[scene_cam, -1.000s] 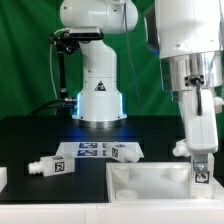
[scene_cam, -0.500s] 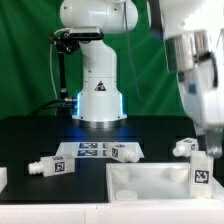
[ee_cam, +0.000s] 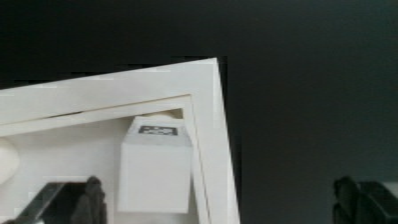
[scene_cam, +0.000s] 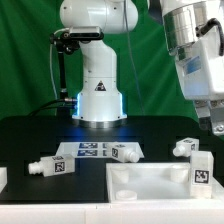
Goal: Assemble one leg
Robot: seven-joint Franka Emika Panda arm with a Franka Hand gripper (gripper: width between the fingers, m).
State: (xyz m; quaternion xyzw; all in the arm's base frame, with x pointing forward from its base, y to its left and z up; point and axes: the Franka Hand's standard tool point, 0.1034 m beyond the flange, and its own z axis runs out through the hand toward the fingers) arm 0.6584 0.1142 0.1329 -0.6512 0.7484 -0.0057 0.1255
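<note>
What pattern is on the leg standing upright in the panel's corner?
A black-and-white square tag on the white leg; clearest in the exterior view.

Robotics lab: green backdrop (scene_cam: 30,60), marker board (scene_cam: 90,151).

In the exterior view the gripper (scene_cam: 217,128) is cut off by the right edge, so how its jaws stand cannot be told. The large white panel (scene_cam: 150,181) runs off the bottom edge. In the wrist view the fingertips (ee_cam: 68,200) are dark, blurred and cut by the frame; the leg (ee_cam: 157,165) is wholly in frame, its tag too small to read.
</note>
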